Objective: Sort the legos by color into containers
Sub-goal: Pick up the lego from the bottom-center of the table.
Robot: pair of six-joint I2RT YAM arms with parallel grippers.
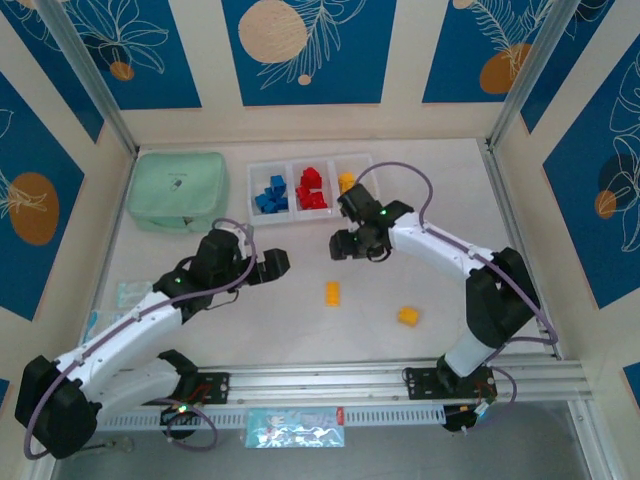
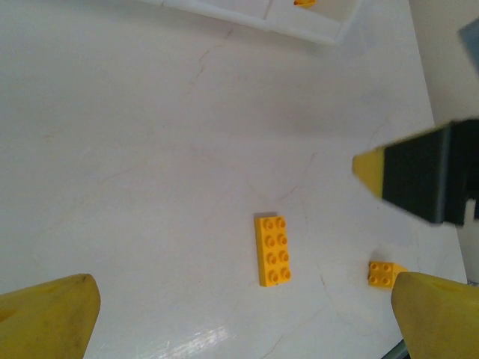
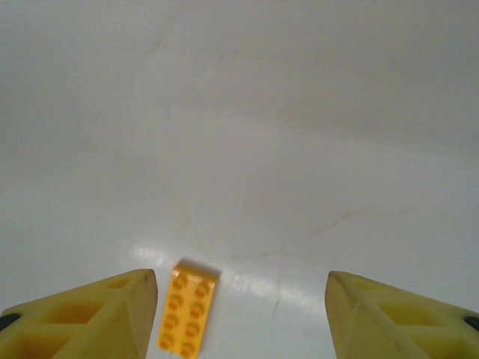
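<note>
A long yellow-orange studded plastic brick (image 1: 333,292) lies in the middle of the table (image 1: 300,330), its end cut off in the right wrist view. A smaller yellow-orange brick (image 1: 408,316), toward the near edge, sits partly hidden behind a left fingertip (image 2: 434,314). Three joined white plastic bins (image 1: 290,168) stand at the far edge. The left gripper (image 2: 243,299) and right gripper (image 3: 241,288) gape, empty.

You have white bins (image 1: 292,170) holding blue bricks (image 1: 271,194), red bricks (image 1: 314,190) and yellow-orange pieces (image 1: 346,181). Left of the bins is a mint-green pouch (image 1: 178,188). In front of the bins, a long yellow-orange brick (image 1: 333,293) and a short yellow-orange brick (image 1: 408,316) are on the off-white table (image 1: 300,335).
</note>
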